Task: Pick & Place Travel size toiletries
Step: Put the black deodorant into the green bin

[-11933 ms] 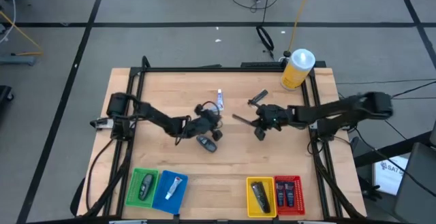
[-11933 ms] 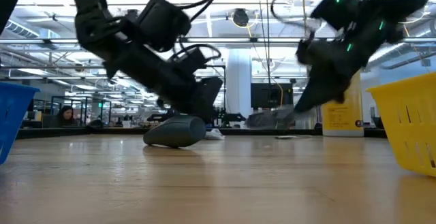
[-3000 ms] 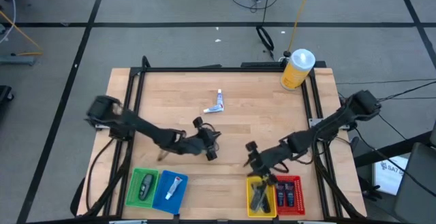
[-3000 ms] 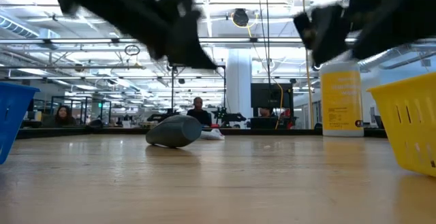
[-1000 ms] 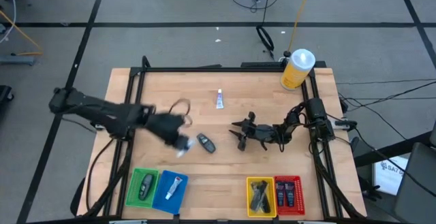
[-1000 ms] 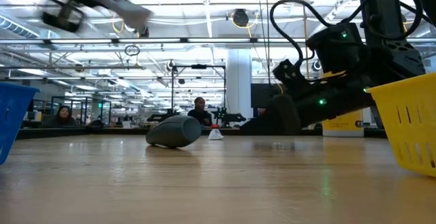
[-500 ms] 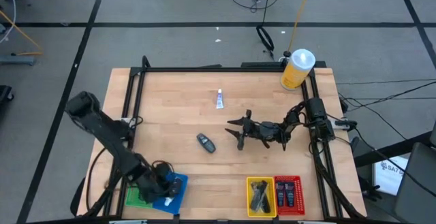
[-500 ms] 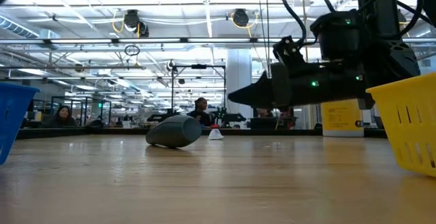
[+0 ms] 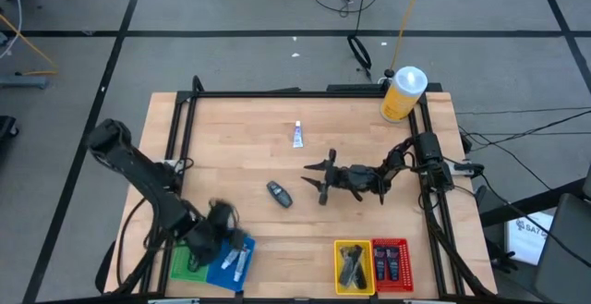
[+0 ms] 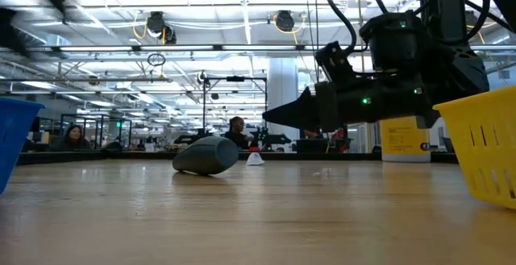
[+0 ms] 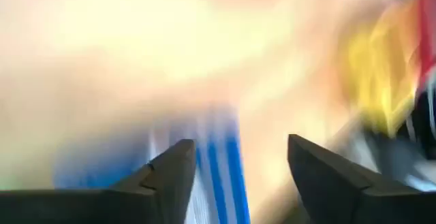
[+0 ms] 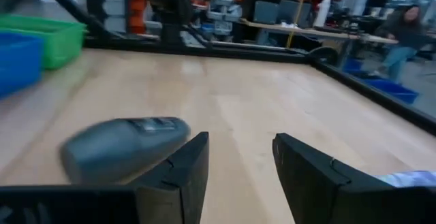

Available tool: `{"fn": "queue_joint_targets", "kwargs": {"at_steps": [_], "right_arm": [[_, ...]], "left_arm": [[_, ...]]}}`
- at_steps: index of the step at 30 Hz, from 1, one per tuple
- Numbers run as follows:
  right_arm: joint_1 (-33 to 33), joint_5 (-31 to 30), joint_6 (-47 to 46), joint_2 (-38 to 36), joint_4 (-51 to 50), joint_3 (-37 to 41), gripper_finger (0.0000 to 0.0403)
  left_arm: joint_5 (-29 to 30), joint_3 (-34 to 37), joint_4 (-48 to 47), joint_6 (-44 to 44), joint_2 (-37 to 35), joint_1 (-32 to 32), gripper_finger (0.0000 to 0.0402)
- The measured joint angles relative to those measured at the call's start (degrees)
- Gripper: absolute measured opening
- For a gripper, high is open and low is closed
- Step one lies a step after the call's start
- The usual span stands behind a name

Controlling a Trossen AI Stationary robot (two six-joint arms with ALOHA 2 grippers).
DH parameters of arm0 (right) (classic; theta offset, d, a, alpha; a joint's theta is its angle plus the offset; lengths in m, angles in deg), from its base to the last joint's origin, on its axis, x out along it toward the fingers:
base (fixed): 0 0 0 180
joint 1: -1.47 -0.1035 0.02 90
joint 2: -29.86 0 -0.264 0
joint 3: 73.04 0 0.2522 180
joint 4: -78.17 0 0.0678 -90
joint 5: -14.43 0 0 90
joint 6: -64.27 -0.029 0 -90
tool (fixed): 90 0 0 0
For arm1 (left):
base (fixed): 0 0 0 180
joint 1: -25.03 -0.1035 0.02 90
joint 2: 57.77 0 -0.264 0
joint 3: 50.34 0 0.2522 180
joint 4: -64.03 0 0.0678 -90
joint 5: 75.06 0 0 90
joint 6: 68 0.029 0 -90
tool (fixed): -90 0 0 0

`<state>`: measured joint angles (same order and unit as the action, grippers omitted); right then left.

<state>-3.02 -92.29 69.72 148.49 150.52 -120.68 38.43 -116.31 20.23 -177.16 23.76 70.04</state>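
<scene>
The left claw (image 9: 224,233) hangs spread over the blue bin (image 9: 233,259) at the counter's front edge. The right claw (image 9: 317,181), spread, faces the grey mini bottle (image 9: 278,193) mid-counter; its rounded body could roll from an off-centre pinch

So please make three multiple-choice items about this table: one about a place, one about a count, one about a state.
1. Where does the dark grey oval bottle lie?
A. in the yellow bin
B. on the bare wood between the arms
C. beside the large yellow bottle

2. How many bins stand along the near edge?
A. two
B. three
C. four

3. How is the right hand?
A. open, empty
B. shut on a tube
C. inside the red bin

Answers: 1 B, the high view shows it alone on the table. 2 C: green, blue, yellow, red. 3 A, its fingers stand apart with nothing between.
</scene>
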Motion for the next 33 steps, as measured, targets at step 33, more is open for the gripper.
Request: {"fn": "queue_joint_targets", "kwargs": {"at_steps": [33], "right_arm": [[-0.1, -10.0, -3.3, 0.0, -2.8, 2.0, 0.0155]], "left_arm": [[-33.1, 4.2, 23.2, 126.1, 18.2, -43.6, 0.0319]]}}
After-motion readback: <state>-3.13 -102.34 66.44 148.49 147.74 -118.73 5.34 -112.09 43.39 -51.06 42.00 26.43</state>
